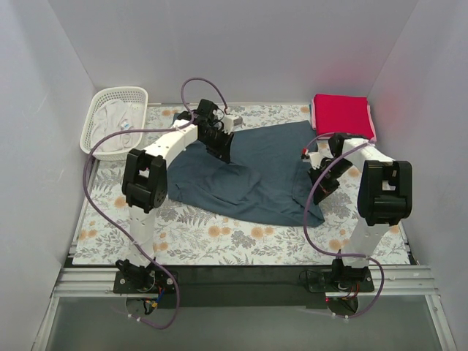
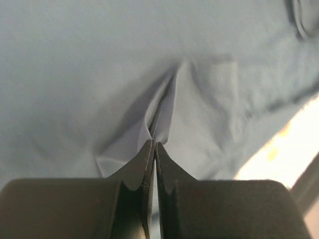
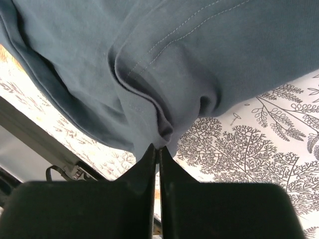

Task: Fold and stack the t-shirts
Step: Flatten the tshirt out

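The dark slate blue t-shirt (image 1: 248, 172) lies spread across the middle of the floral cloth. My left gripper (image 1: 221, 151) is shut on a pinched fold of the blue shirt (image 2: 164, 107) near its upper left. My right gripper (image 1: 316, 175) is shut on the shirt's right edge, where a hemmed fold (image 3: 164, 127) bunches at the fingertips. The crimson red t-shirt (image 1: 341, 115) lies folded at the back right, on top of the pale pink t-shirt (image 1: 373, 126), of which only an edge shows.
A white lattice basket (image 1: 115, 121) holding white cloth stands at the back left. The grey-and-orange floral cloth (image 1: 219, 238) covers the table. White walls close in the sides and back. Purple cables loop beside both arms.
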Controlling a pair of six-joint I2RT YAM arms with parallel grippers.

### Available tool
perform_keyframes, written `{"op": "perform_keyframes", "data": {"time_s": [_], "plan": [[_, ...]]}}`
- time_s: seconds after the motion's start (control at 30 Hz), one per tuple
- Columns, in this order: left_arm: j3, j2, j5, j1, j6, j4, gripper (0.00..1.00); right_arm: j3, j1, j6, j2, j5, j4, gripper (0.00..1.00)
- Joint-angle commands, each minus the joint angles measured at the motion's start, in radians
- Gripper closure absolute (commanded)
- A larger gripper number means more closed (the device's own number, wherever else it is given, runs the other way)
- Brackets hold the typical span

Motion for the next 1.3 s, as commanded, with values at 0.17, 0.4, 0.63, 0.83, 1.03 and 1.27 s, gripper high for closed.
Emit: {"op": "perform_keyframes", "data": {"time_s": [0.17,0.4,0.63,0.83,1.03,1.27], "plan": [[-0.327,-0.431,0.093,0.001,0.182,-0.15,1.0,0.02,-0.128,-0.048,-0.142,0.019,-0.056,0.99],[-0.596,-0.712,0.146,0.0,0.443,-0.402,1.0,-0.16,-0.193,-0.147,-0.268,0.131,-0.076,0.99],[-0.725,-0.988,0.124,-0.055,0.58,-0.551,1.0,-0.229,-0.278,-0.195,-0.319,0.223,-0.059,0.99],[-0.619,-1.051,0.156,-0.244,0.431,-0.549,1.0,-0.223,-0.303,-0.204,-0.31,0.254,-0.061,0.99],[-0.612,-1.078,0.216,-0.322,0.366,-0.551,1.0,-0.229,-0.312,-0.212,-0.308,0.281,-0.062,0.99],[-0.67,-1.12,0.158,-0.384,0.298,-0.539,0.66,-0.305,-0.317,-0.296,-0.345,0.364,-0.092,0.73]]}}
